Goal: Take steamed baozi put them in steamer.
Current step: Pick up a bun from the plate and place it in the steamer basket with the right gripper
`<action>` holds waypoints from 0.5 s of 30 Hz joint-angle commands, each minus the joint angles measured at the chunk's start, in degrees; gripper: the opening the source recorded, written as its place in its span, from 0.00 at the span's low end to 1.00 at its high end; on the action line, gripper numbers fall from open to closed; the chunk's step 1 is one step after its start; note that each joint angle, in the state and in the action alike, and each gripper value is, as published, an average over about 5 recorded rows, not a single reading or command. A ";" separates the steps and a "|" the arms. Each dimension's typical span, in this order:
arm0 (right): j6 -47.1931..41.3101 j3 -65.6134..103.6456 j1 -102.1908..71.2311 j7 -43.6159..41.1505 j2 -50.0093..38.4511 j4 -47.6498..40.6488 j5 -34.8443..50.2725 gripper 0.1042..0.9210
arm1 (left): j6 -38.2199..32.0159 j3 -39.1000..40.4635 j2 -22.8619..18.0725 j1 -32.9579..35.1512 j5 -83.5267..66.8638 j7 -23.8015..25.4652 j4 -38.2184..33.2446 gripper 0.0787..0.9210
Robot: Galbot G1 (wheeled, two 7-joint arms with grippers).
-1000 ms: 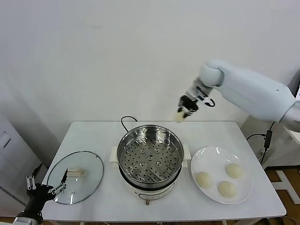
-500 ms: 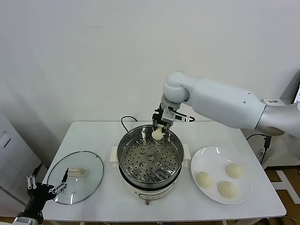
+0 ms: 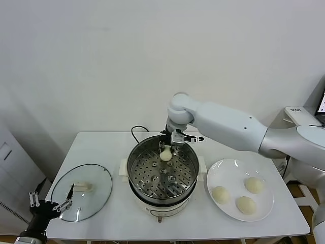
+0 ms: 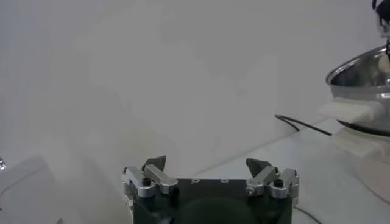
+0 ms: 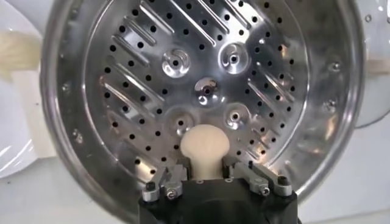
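My right gripper (image 3: 167,146) hangs over the far side of the steamer (image 3: 133,163), a shiny steel pot with a perforated tray (image 5: 146,91). It is opening around one steamed baozi (image 5: 205,143); both fingers (image 5: 172,176) are still at the bun's narrowed sides, and its round end bulges out over the tray. From the head, that baozi (image 3: 165,153) sits just inside the rim, above the tray. Three more baozi (image 3: 246,204) lie on the white plate (image 3: 266,170) to the right. My left gripper (image 3: 48,206) stays raised at the table's front left corner, open and empty (image 4: 210,164).
A round glass lid (image 3: 96,178) lies flat on the table left of the steamer, close to my left gripper. A black cord (image 3: 136,129) runs behind the pot. The pot's white handle (image 4: 347,111) juts out on the side toward the lid.
My right arm swung left from above the table's back edge and lowered the baozi inside the steamer's far rim. In the last half second it moved slightly lower. The left arm stayed put.
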 commanded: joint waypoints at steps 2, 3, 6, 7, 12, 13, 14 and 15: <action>2.05 1.39 -1.61 0.53 0.72 -1.22 -1.21 0.58 | -0.41 -0.14 0.04 0.04 0.00 0.04 0.69 0.88; 1.91 1.55 -1.00 0.50 0.55 -1.11 -0.40 0.62 | -0.42 -0.16 0.05 0.03 -0.01 0.04 0.68 0.88; 0.57 2.24 2.19 -0.19 -0.45 -0.85 4.19 0.72 | -0.36 -0.18 0.10 -0.04 -0.01 0.04 0.54 0.88; -0.49 2.43 3.64 -0.50 -0.97 -0.96 6.76 0.76 | -0.33 -0.18 0.12 -0.06 -0.01 0.04 0.51 0.88; -14.01 -2.28 14.00 -0.18 -5.84 -3.29 30.35 0.87 | -0.28 -0.04 0.14 -0.22 0.10 0.06 0.34 0.88; -18.89 -5.24 16.85 0.61 -7.26 -3.75 37.08 0.87 | -0.28 0.01 0.14 -0.22 0.12 0.07 0.27 0.88; -24.06 -8.81 19.80 1.59 -8.76 -4.26 43.50 0.88 | -0.28 0.04 0.15 -0.22 0.14 0.08 0.21 0.88; -28.97 -12.41 22.76 2.39 -9.97 -4.89 49.46 0.88 | -0.27 0.07 0.17 -0.22 0.15 0.08 0.15 0.88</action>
